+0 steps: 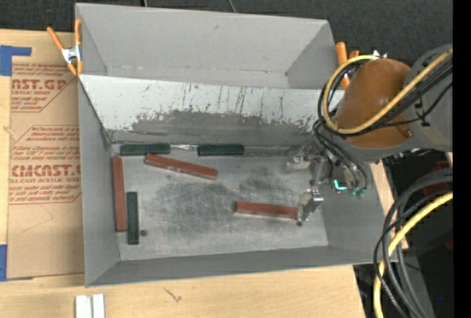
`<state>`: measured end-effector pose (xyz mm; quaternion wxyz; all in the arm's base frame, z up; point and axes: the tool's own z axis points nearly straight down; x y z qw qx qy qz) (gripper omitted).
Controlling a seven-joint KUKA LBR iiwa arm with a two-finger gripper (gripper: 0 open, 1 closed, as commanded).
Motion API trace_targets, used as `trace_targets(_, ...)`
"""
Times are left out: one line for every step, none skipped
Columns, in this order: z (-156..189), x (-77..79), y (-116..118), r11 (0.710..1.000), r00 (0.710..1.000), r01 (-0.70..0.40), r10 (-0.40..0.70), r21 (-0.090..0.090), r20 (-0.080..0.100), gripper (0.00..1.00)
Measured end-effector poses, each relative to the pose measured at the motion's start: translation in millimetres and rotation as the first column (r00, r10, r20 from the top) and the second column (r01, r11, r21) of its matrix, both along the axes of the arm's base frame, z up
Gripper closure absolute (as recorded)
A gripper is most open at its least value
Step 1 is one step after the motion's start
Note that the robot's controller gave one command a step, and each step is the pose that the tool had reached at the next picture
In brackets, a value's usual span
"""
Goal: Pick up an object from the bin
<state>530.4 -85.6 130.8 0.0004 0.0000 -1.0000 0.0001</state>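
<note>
Approach: tool (pixel 310 207) at the right end of a red-brown bar (pixel 263 211).
Open or closed, cannot tell; next, clamp squarely across that bar.

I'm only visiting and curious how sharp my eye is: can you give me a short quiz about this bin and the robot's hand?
1. True or false: the hand hangs over the left side of the bin.
2. How many dark green sticks lie in the bin?
3. Which lies nearest the hand? A) the red-brown stick at the right; B) the dark green stick by the left wall; C) the red-brown stick by the left wall.
Key: 1 false, it is at the right; 2 three; 3 A.
</note>
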Motion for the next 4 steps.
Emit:
trace_targets(0.5, 0.5, 0.1, 1.000, 1.000, 0.000, 0.000, 0.000, 0.001, 0.00)
trace_targets(-38.1, -14.6, 22.2, 0.999, 0.999, 0.033, -0.033, 0.000, 0.001, 1.00)
trace_targets(-38.1, -14.6, 22.2, 0.999, 0.999, 0.034, -0.034, 0.000, 0.001, 1.00)
trace_targets(153.2, -9.1, 19.0, 0.999, 0.999, 0.045, -0.045, 0.000, 0.012, 1.00)
